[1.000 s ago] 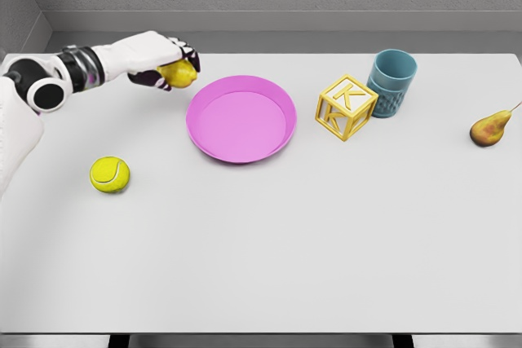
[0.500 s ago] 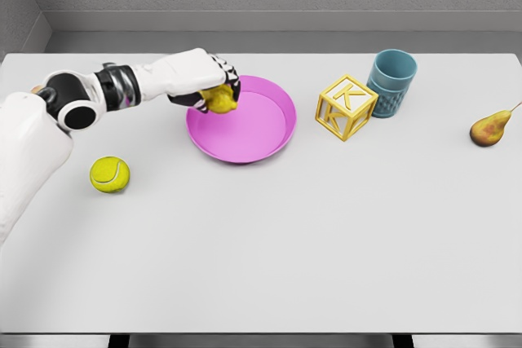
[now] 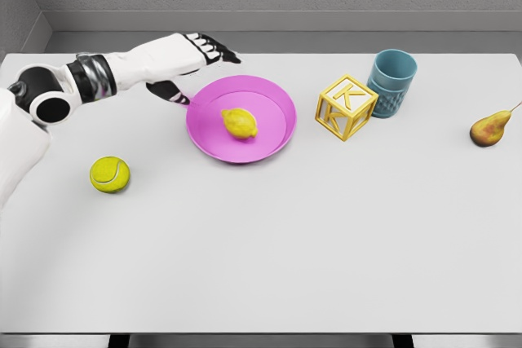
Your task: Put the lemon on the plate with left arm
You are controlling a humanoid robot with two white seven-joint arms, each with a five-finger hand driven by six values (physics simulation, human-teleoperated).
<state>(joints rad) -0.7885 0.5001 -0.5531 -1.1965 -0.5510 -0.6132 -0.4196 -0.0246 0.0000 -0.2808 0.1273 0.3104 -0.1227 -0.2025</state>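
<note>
A lemon lay inside a pink plate at the middle rear of a white worktop, resting a little left of the plate's centre and clear of its rim. The robot's left hand was above the worktop just beyond the plate's upper left edge, its fingers spread and holding nothing, the dark fingertips pointing right and the thumb angled down towards the plate's rim. The lemon sat apart from the hand, with no finger touching it. The white left arm reached in from the picture's left edge, its dark-banded wrist over the worktop's far left corner.

A tennis ball sat on the worktop to the lower left of the plate, well apart from it. To the right of the plate stood a yellow open-frame block marked with the letter K, and just behind it to the right, apparently touching it, an upright teal cup. A pear lay near the right edge of the worktop, its stem pointing up and to the right. The right arm did not appear in the picture.
</note>
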